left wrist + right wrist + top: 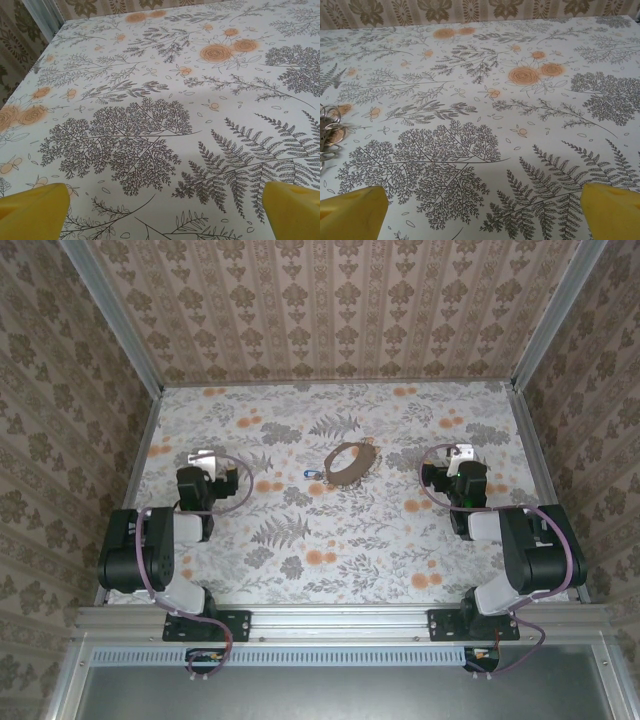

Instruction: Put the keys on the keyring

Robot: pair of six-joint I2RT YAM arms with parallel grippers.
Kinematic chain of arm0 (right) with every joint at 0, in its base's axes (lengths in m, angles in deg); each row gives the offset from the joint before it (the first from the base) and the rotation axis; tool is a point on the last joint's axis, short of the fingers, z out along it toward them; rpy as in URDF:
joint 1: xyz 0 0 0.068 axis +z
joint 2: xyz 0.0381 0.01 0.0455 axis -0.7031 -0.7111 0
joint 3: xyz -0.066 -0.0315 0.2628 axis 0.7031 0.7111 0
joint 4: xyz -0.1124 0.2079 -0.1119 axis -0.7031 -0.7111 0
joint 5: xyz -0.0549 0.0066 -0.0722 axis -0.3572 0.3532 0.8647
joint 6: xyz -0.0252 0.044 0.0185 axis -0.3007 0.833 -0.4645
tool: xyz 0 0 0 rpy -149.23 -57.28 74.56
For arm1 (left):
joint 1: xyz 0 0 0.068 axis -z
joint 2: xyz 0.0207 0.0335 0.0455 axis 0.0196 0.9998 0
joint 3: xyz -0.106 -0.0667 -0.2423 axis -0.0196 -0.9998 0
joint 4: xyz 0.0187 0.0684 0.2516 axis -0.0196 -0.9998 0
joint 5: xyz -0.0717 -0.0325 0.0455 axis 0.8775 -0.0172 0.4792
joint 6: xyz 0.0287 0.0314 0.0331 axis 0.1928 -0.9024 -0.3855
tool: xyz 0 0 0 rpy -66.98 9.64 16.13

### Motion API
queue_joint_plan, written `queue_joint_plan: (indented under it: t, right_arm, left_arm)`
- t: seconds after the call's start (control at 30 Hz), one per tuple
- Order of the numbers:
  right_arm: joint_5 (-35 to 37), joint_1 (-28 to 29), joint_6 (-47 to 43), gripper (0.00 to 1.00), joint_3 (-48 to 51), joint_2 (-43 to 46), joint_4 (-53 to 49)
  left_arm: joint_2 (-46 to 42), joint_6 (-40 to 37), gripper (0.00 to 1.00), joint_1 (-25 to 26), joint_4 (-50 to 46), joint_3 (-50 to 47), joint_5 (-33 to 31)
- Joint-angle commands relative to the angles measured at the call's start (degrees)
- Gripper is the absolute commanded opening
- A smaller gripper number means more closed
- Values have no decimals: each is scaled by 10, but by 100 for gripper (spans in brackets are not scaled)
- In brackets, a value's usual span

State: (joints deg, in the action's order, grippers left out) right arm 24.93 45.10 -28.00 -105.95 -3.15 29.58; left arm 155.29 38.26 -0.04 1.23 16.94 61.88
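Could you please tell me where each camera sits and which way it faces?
Top external: above and behind the arms, looking down on the floral table; left claw, right claw and keyring show.
Left wrist: low, facing the far wall across the table; its yellow fingertips spread wide.
Right wrist: likewise; metal rings at left edge.
Shared: the table in all.

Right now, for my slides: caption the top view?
Open left gripper and right gripper flank the keyring and blue key.

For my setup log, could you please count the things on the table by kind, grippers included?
Keys: 1, the blue key
Keyrings: 1, the keyring with its brown strap
Grippers: 2, the left gripper and the right gripper, both open
Total: 4
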Motion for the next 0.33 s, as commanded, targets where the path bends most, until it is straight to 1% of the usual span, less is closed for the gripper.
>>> queue_joint_plan:
  t: [0.0,0.17,0.3]
  right_arm:
    - [3,3,-11,100,-2,2,16]
    - [1,3,-9,100,-10,-3,5]
    - [0,3,-9,100,-3,2,15]
  left_arm:
    - [-5,6,100,-1,7,10,14]
    - [-5,6,100,-1,5,11,14]
    - [-6,5,100,-1,7,10,13]
